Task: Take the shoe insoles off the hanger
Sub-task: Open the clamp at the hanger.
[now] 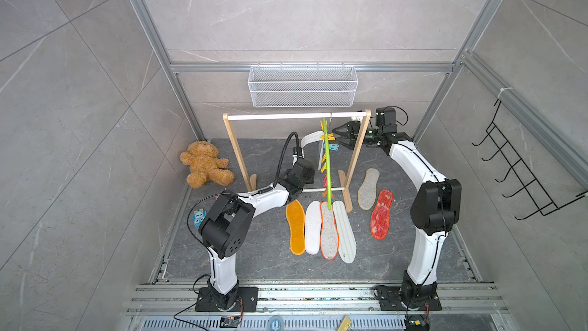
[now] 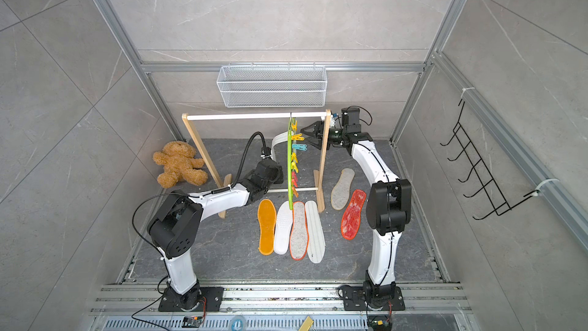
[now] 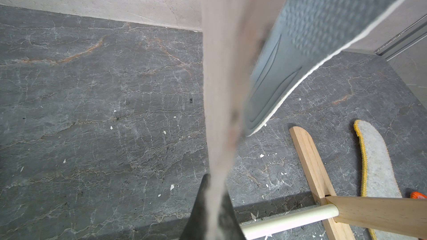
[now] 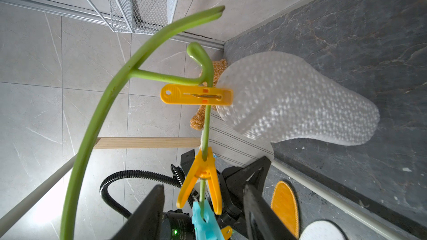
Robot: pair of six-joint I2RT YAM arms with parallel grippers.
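Nearby, 6 insoles [image 1: 327,230] lie flat on the table [image 1: 254,265]. Beyond, the left tool [image 1: 299,154] is clenched on a pale striped insole [image 1: 310,138], likely light and floppy, best gripped near its clipped end. Farthest, the right tool [image 1: 337,137] gapes beside the hanger [image 1: 327,167], whose yellow clip [image 4: 196,94] pins a dotted insole [image 4: 288,98].

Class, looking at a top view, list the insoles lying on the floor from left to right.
orange-yellow insole, white insole, grey orange-rimmed insole, pale striped insole, beige-grey felt insole, red mesh insole
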